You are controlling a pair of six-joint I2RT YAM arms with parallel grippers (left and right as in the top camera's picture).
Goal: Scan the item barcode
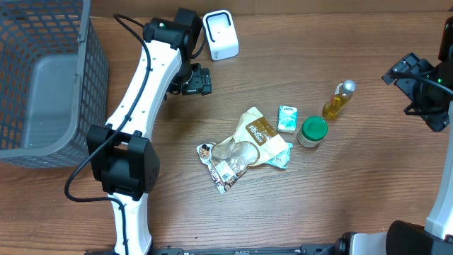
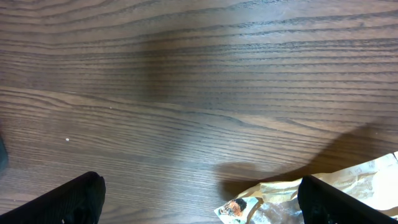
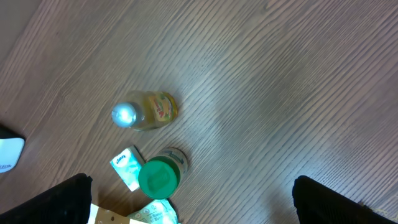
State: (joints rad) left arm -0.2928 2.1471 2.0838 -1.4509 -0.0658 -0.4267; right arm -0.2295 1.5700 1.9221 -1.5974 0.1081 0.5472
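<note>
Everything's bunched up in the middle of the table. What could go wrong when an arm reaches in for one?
1. The green-lidded jar, teal packet and snack bag lie crowded together, so grabbing one could shove a neighbour.
2. The slim bottle beside the jar could get knocked and roll away.
3. The bag is crumpled and glossy, so the white scanner might struggle to read its code.

Even bright light, soft shadows, sharp focus

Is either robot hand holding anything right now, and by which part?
Nothing is held: the left hand and the right hand both stand open and empty above the table.
</note>
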